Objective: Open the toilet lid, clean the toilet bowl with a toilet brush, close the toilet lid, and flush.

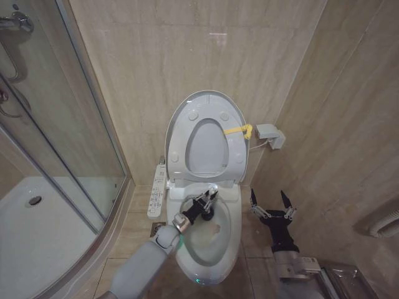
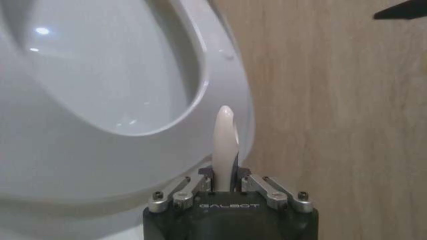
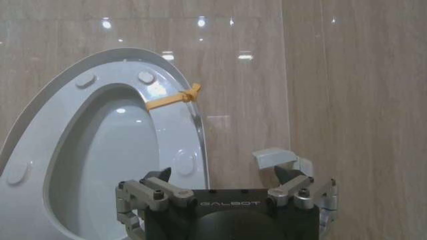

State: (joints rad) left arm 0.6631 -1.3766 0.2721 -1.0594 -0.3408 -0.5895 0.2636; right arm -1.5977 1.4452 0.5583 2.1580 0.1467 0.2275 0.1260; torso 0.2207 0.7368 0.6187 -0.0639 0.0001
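Note:
The toilet lid [image 1: 206, 101] stands raised against the wall, with the seat ring [image 1: 179, 144] up against it and a yellow strap [image 1: 239, 130] at its right edge. Below lies the open toilet bowl [image 1: 215, 246], its inside faintly yellowed. My left gripper [image 1: 204, 202] hovers over the rear of the bowl. In the left wrist view this gripper [image 2: 225, 183] is shut on the thin white handle of the toilet brush [image 2: 225, 142]; the bristle head is hidden. My right gripper [image 1: 271, 202] hangs open right of the bowl, and it [image 3: 223, 175] faces the lid [image 3: 120, 62] and strap [image 3: 175, 99].
A glass shower cabin with a white curved tray [image 1: 37, 233] fills the left side. A long white button panel [image 1: 158, 190] lies left of the toilet. A small white box [image 1: 271, 134] sits on the right wall, and a hose [image 1: 383, 224] hangs farther right. Tiled walls close in behind and right.

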